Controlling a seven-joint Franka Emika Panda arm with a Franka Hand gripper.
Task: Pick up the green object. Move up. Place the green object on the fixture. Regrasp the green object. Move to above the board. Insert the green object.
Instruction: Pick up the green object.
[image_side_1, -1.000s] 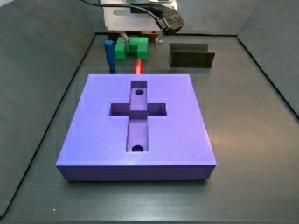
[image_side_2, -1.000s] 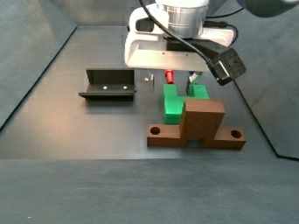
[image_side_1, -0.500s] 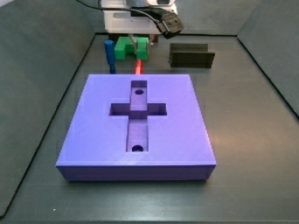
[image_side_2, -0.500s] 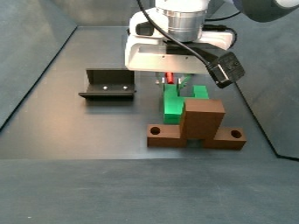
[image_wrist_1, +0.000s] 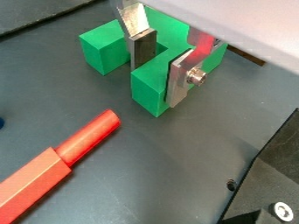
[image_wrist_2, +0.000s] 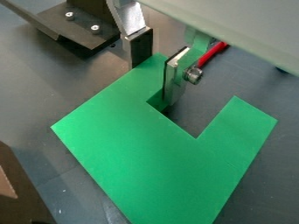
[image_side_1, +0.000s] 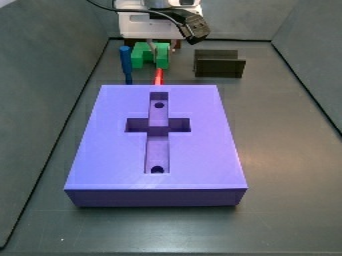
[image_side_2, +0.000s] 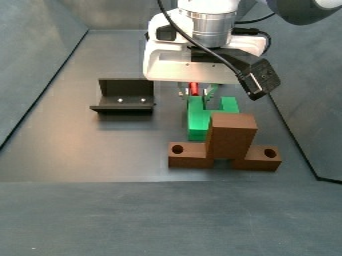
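The green object (image_wrist_1: 155, 90) is a U-shaped block lying on the dark floor; it shows in both wrist views (image_wrist_2: 128, 149) and both side views (image_side_1: 158, 52) (image_side_2: 199, 118). My gripper (image_wrist_1: 160, 63) is down on it at the back of the table (image_side_2: 198, 92). One finger stands in the notch and the other on the outer side of a prong, both against the green. The board (image_side_1: 160, 140) lies at the front. The fixture (image_side_1: 218, 64) stands apart (image_side_2: 123, 97).
A red peg (image_wrist_1: 59, 157) lies on the floor next to the green object (image_side_1: 156, 75). A blue upright peg (image_side_1: 126, 60) stands beside it. A brown cross-shaped piece (image_side_2: 227, 140) sits just behind the green object. Dark walls enclose the floor.
The fingers have drawn inward onto the prong since one second ago. The green object has not moved.
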